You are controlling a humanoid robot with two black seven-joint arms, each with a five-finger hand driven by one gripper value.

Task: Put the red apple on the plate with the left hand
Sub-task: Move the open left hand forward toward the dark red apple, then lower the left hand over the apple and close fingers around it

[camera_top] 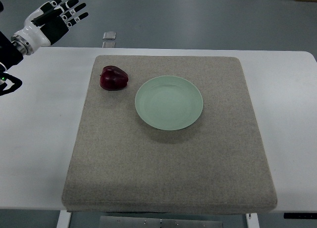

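grey mat (pixel 168 163) bears plate (pixel 169 102) and red apple (pixel 114 78); left hand (pixel 57 18) hovers empty, fingers (pixel 74 8) spread.

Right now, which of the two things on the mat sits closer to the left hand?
The red apple, dark red at the mat's far-left corner. The pale green plate lies further right, empty, apart from it. The left hand hovers open.

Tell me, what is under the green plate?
The green plate sits on a grey mat, and the mat lies on a white table. The plate hides the bit of mat right beneath it. The plate itself is empty.
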